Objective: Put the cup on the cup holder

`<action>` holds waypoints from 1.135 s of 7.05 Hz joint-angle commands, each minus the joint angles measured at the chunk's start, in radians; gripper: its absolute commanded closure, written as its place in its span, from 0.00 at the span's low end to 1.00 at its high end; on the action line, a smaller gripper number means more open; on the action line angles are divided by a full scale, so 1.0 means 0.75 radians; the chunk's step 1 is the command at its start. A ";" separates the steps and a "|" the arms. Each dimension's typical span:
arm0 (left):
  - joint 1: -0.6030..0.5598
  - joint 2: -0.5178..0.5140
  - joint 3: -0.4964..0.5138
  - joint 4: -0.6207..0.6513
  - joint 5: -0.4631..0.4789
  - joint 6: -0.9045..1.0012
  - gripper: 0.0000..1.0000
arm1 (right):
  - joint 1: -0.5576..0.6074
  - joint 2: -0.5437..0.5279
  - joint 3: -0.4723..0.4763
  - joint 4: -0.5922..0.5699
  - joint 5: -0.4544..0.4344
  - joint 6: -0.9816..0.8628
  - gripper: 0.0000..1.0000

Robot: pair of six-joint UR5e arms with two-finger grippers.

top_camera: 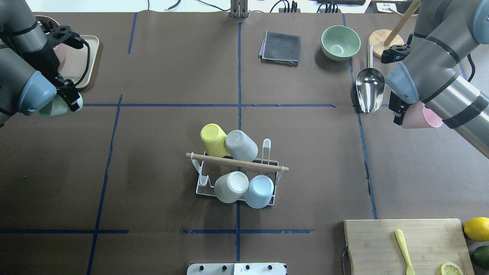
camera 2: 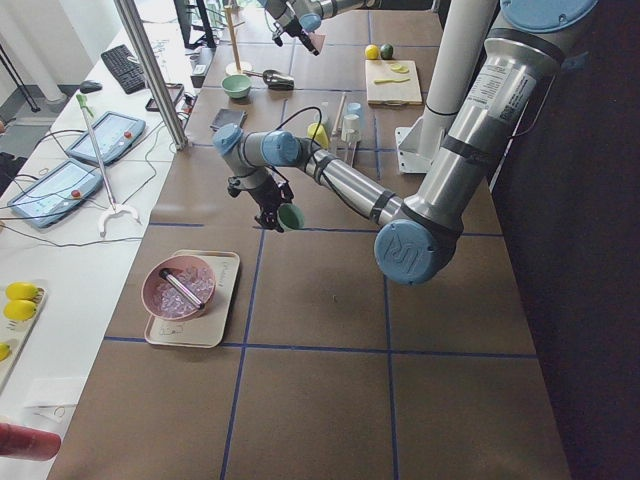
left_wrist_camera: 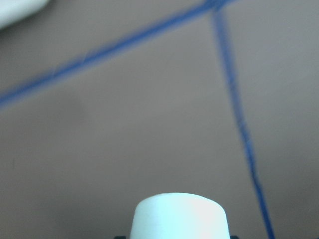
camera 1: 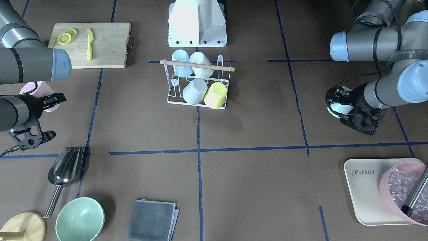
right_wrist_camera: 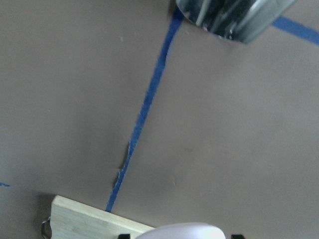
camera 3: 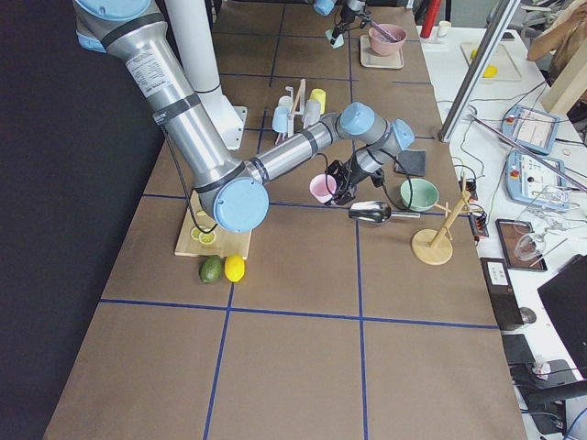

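Directions use the overhead view as a clock face, with the robot at 6 o'clock.

The left gripper (top_camera: 68, 102) is at 10 o'clock on the table. Its jaws are clamped across a pale mint-green plastic cup (top_camera: 53, 109), spread only as wide as the cup. The right gripper (top_camera: 403, 114), at 2 o'clock, grips a pale pink plastic cup (top_camera: 424, 117) the same way.

Both held cups are well apart from the cup holder (top_camera: 237, 162), a small white wire rack with a light wooden rod handle, standing at the table's centre. Four cups sit tilted on its prongs, bases up:
- yellow cup (top_camera: 213, 139) at the rack's 11 o'clock
- grey cup (top_camera: 241, 145) at 1 o'clock
- cream cup (top_camera: 232, 186) at 7 o'clock
- light blue cup (top_camera: 259, 191) at 5 o'clock

In the far 10 o'clock corner, a round pink tub (camera 1: 384, 195) stands on a beige tray (camera 1: 364, 187). The tub holds clear ice cubes (camera 1: 399, 185) and a metal tool (camera 1: 418, 192).
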 commanded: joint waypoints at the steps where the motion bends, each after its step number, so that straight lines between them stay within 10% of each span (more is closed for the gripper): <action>1: 0.008 -0.009 -0.113 -0.119 -0.006 0.010 0.95 | 0.038 -0.022 0.029 0.331 0.085 -0.011 0.97; 3: 0.012 0.038 -0.073 -0.716 0.004 -0.107 0.95 | 0.011 -0.035 0.096 0.491 0.063 -0.013 0.98; 5: 0.106 0.055 -0.046 -1.258 0.115 -0.377 0.95 | -0.005 -0.053 -0.014 0.984 0.071 -0.032 0.98; 8: 0.261 0.053 -0.068 -1.722 0.400 -0.446 0.95 | -0.018 -0.053 -0.047 1.403 0.071 -0.036 0.99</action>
